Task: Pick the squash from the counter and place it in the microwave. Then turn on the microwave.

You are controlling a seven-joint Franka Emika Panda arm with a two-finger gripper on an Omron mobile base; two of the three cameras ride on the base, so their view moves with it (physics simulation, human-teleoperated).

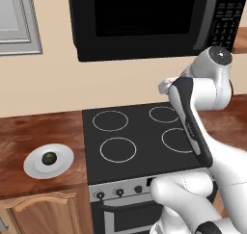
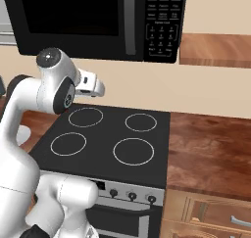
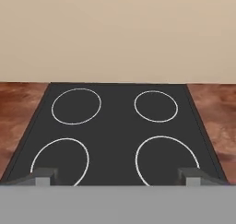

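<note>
The squash (image 1: 49, 158), small, round and dark green, rests on a white plate (image 1: 32, 169) on the counter (image 1: 24, 132) left of the stove. The black microwave (image 1: 144, 16) (image 2: 98, 16) hangs on the wall above the stovetop, its dark glass door closed and its keypad (image 2: 164, 21) on the right. My gripper (image 3: 117, 176) is open and empty; its fingertips (image 3: 44, 176) stand wide apart over the stovetop's front rings. The hand (image 1: 166, 86) (image 2: 93, 87) hovers high above the stove's front, far right of the squash.
The black four-ring stovetop (image 1: 140, 136) (image 2: 108, 139) (image 3: 117, 126) lies directly below the hand, with knobs (image 2: 131, 195) on its front. Wood counter (image 2: 211, 149) continues on the stove's right. A grey wall cabinet (image 1: 17, 21) is at upper left.
</note>
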